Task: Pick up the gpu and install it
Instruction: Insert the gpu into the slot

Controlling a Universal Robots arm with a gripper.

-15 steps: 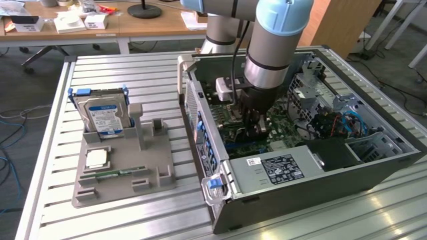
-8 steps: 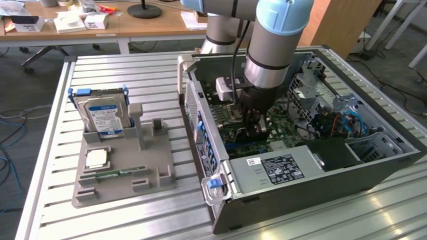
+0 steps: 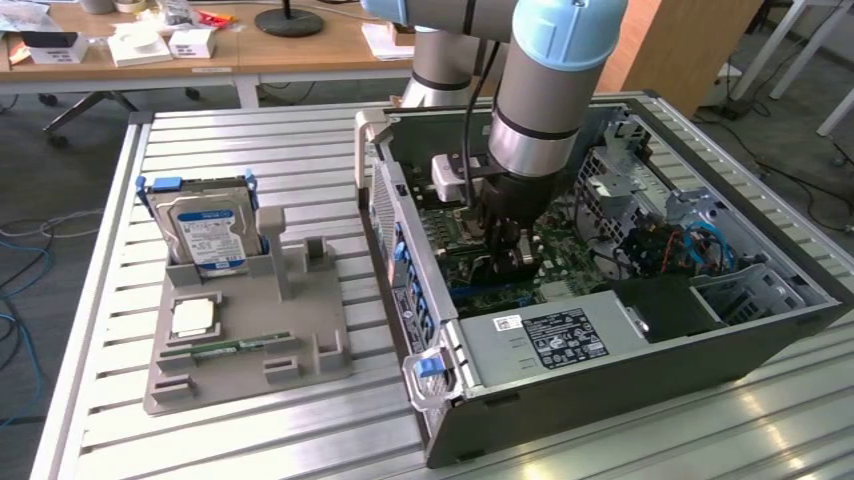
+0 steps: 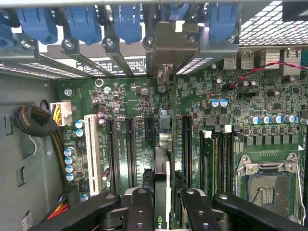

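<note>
Jaws clamped on the gpu [image 4: 163, 144], carried edge-on and upright, I'd say so its lower edge can meet a motherboard [image 4: 130, 96] slot. The wrist view gives that line-up; the exterior view shows the arm [image 3: 534, 130] plunged into the open case [image 3: 641, 370] along the table's [image 3: 267, 440] edge at the exterior view's right.

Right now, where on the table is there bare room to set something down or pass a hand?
Free: the table slats in front of the grey fixture, and those behind the hard drive. Crowded: inside the computer case, where the gripper holds the gpu edge-on over the motherboard slots.
</note>
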